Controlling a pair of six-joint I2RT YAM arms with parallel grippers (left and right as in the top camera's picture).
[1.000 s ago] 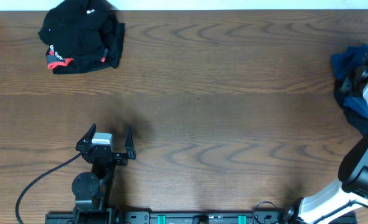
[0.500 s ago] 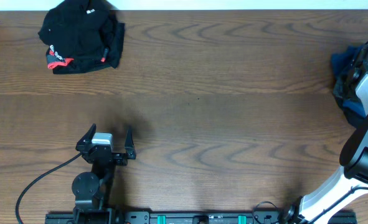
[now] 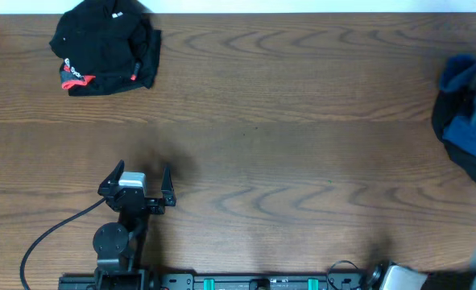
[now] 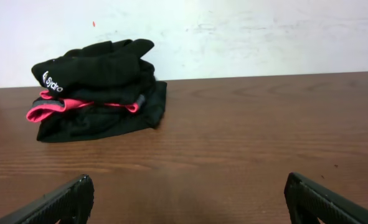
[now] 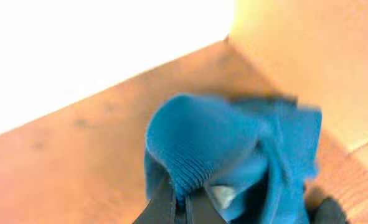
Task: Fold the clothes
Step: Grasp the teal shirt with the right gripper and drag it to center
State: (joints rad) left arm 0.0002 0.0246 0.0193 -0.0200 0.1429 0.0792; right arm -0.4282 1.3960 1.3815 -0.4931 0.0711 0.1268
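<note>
The right gripper [image 5: 180, 202] was pinched shut on only a thin fold of the blue garment [image 5: 233, 149], bunched at the far right edge of the table [image 3: 302, 121], so a quick pull could slip it free or drag it overboard.
</note>
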